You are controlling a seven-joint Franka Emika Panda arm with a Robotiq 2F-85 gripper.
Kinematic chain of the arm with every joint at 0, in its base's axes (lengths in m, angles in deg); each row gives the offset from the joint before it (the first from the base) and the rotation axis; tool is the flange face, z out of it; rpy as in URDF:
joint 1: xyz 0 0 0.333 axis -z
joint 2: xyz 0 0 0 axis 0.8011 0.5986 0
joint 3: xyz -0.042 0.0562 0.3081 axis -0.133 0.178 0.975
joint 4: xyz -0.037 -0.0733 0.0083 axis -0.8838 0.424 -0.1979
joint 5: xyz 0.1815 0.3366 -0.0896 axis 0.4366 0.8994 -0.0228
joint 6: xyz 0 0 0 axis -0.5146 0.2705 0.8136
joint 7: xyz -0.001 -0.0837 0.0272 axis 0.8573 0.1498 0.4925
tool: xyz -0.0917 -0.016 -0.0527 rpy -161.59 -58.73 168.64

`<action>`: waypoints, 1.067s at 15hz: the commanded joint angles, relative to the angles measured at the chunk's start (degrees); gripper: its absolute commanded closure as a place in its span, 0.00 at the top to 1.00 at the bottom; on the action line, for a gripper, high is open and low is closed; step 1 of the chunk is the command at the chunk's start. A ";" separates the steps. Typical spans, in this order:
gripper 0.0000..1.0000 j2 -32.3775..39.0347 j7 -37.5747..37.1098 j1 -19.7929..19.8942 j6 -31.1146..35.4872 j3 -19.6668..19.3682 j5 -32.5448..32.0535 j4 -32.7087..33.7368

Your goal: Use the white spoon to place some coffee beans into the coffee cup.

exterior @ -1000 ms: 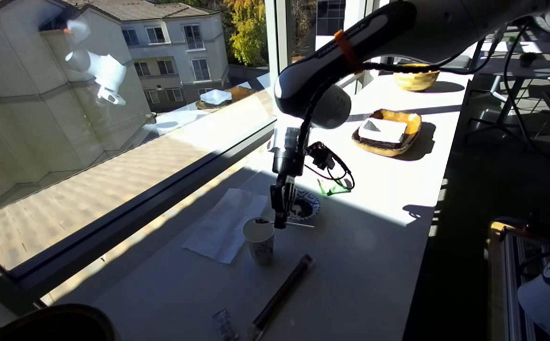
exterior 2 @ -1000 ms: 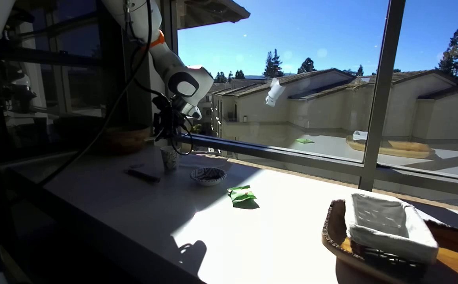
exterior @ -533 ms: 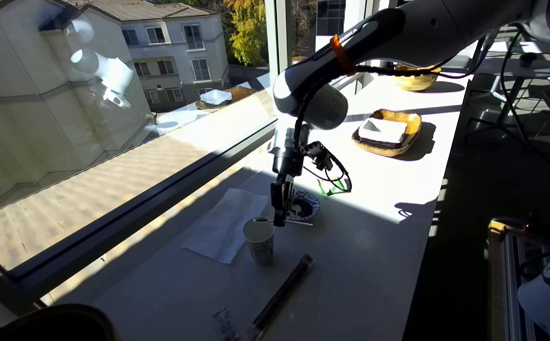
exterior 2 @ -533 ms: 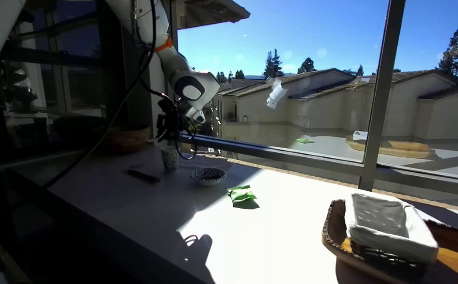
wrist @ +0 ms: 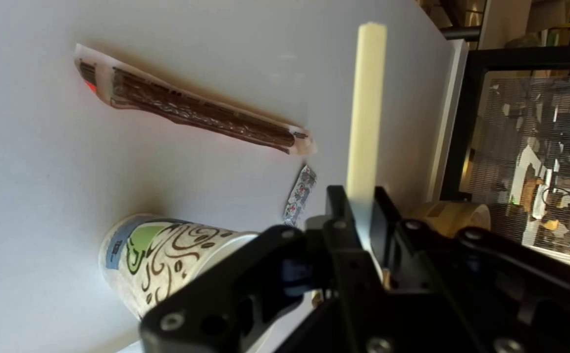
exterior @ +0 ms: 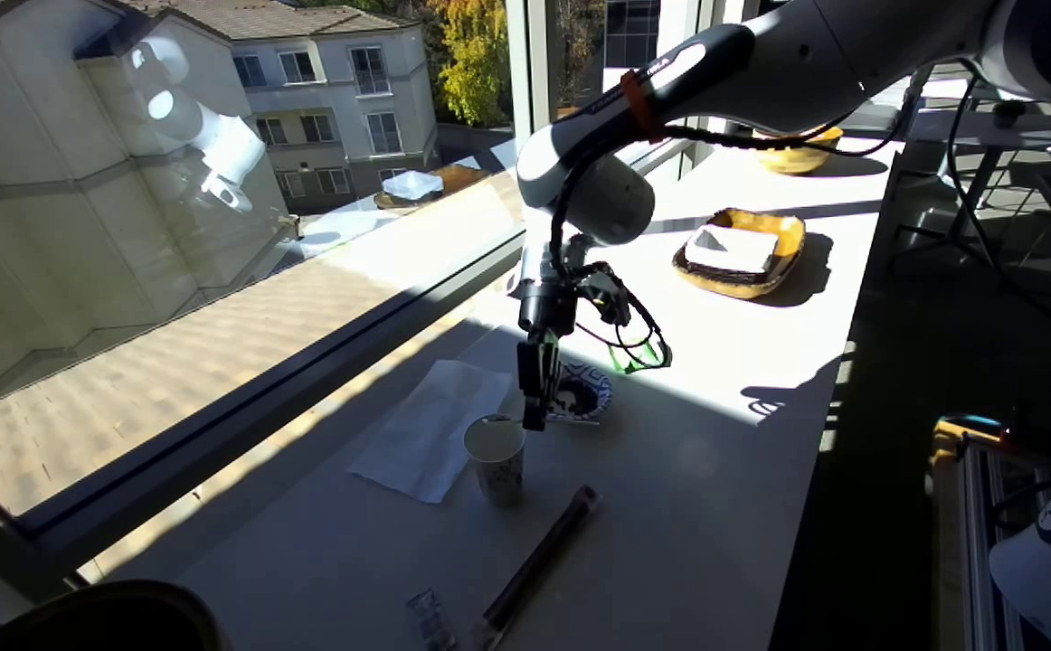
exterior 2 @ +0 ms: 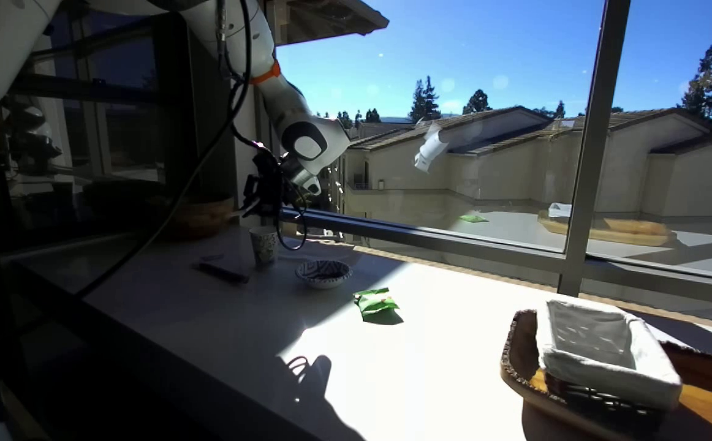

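While the white spoon (wrist: 366, 113) is pinched by its handle in the closed gripper (wrist: 360, 206), its tip is seen at the rim of the cup (exterior: 500, 477).
Whether it is touched cannot be told; the cup is stood upright on the table (exterior: 688, 506), a napkin (exterior: 426, 434) spread just beside, a patterned bowl (exterior 2: 323, 283) and a long brown packet (wrist: 201, 115) set near.

You have a white counter (exterior: 761, 344) running along a large window (exterior 2: 593, 147), split between shade (exterior: 670, 497) and hard sunlight (exterior 2: 442, 380); outside you see beige buildings (exterior: 334, 99), a yellow-leaved tree (exterior: 474, 68) and blue sky (exterior 2: 484, 49); indoors, the floor (exterior: 869, 506) lies dark
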 commanded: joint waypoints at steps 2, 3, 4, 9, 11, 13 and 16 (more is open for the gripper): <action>0.04 2.99 1.77 0.97 -5.28 -0.92 3.27 3.45; 0.04 3.43 1.84 1.10 -6.19 -1.09 3.70 3.98; 0.04 3.77 1.78 1.07 -6.62 -1.33 3.98 4.33; 0.04 6.03 2.00 1.38 -9.83 -1.72 5.37 6.70; 0.04 6.86 1.80 1.38 -10.84 -1.78 6.06 7.49; 0.04 7.39 1.26 1.17 -11.18 -2.06 6.50 7.98; 0.04 5.38 -2.04 0.67 -10.50 -3.14 5.74 6.13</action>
